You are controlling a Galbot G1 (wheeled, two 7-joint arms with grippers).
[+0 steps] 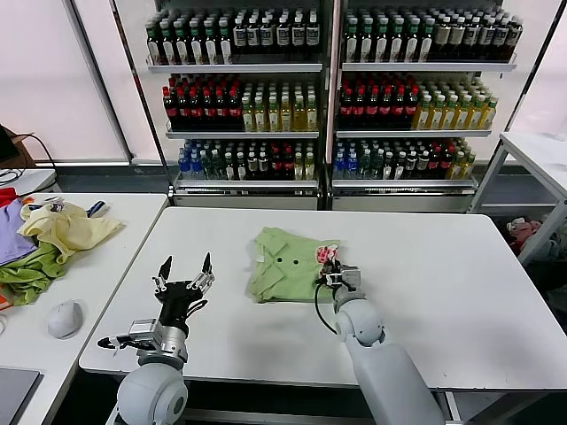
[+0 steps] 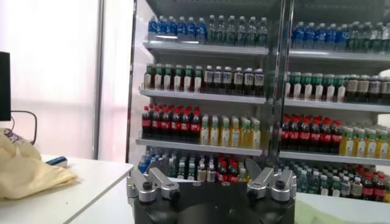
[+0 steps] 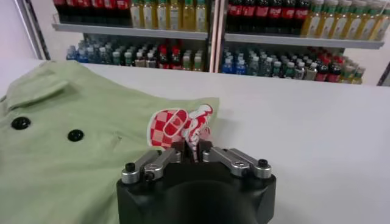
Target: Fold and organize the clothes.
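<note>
Right now you are at a grasping step: your right gripper [image 1: 331, 273] sits low on the polo shirt [image 1: 282, 264], at the shirt's right-hand side near the red-and-white chest graphic [image 3: 180, 125], and in the right wrist view its jaws are still closing, with that graphic showing between them, so they are not yet pinching the cloth. The shirt lies partly folded, collar and two dark buttons [image 3: 47, 128] showing, roughly midway along the white table [image 1: 443, 292] and a little toward its far edge, well clear of every corner. Your left gripper [image 1: 184, 270] is not on the garment at all; it stands raised near the table's left front corner with its jaws spread wide, well apart from the shirt. The next move, as I read it, calls for you to confirm that the cloth is truly caught, then pull the whole folded shirt a short way over the table, keeping it flat so the fold stays square. Watch that soft fabric: it may slip from a shallow pinch. The heap of yellow and green garments [image 1: 49, 239] on the side table [image 1: 124, 212] to the left is no part of this step.
</note>
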